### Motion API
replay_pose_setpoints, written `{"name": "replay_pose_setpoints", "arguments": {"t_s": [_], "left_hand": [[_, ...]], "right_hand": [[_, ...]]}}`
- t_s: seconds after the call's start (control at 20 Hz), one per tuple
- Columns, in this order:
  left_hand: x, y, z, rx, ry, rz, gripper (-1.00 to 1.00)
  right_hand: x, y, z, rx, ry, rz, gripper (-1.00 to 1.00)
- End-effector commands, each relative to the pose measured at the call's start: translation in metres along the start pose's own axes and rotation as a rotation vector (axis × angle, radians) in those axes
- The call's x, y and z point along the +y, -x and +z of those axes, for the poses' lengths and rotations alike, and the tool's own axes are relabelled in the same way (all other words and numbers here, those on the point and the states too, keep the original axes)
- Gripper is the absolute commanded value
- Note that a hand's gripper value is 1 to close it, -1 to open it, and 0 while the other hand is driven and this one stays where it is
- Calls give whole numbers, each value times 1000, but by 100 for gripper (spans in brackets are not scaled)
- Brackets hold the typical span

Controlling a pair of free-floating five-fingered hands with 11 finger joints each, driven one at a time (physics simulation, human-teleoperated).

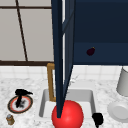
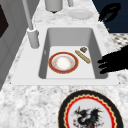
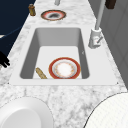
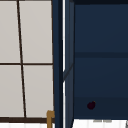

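My left hand (image 1: 22, 93) hovers near the sink's front rim; a dragon-patterned plate (image 1: 20, 104) lies on the counter left of the sink. In the left side view this left hand (image 2: 115, 61) has straight fingers reaching over the sink's front rim (image 2: 105, 80), holding nothing. My right hand (image 1: 98, 119) hangs at the sink's front right corner, beside a white plate (image 1: 118, 111), its fingers relaxed and empty; it is also seen as the far hand (image 2: 110, 11) and at the picture's edge (image 3: 3, 60). A red-rimmed plate (image 2: 63, 62) and a brown stick (image 2: 83, 57) lie in the sink basin.
A dark blue cabinet door (image 1: 61, 50) stands open above the sink; a small dark purple thing (image 1: 90, 51) sits on its shelf. A big red round shape (image 1: 71, 115) fills the sink's front. A grey canister (image 1: 123, 82), a small brown jar (image 1: 10, 119) and the faucet (image 2: 32, 37) stand around.
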State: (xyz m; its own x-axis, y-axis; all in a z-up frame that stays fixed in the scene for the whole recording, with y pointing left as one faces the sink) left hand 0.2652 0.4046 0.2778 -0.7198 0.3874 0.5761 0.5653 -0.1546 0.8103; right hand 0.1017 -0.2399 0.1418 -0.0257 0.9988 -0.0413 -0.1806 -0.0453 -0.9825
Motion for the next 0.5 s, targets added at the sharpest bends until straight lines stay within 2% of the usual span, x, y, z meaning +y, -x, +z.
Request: {"name": "replay_pose_setpoints", "arguments": {"t_s": [0.0, 0.05, 0.1, 0.25, 0.45], "left_hand": [[-12, -18, 4, 20, -21, -30, -100], [-13, -20, 12, 26, -34, -27, -100], [-11, -19, 13, 61, -54, -13, -100], [-11, -22, 15, 88, -64, -12, -100], [-3, -31, 21, 89, -66, 12, -100]], "right_hand": [[0, 0, 0, 0, 0, 0, 0], [0, 0, 0, 0, 0, 0, 0], [0, 0, 0, 0, 0, 0, 0], [0, 0, 0, 0, 0, 0, 0], [0, 0, 0, 0, 0, 0, 0]]}}
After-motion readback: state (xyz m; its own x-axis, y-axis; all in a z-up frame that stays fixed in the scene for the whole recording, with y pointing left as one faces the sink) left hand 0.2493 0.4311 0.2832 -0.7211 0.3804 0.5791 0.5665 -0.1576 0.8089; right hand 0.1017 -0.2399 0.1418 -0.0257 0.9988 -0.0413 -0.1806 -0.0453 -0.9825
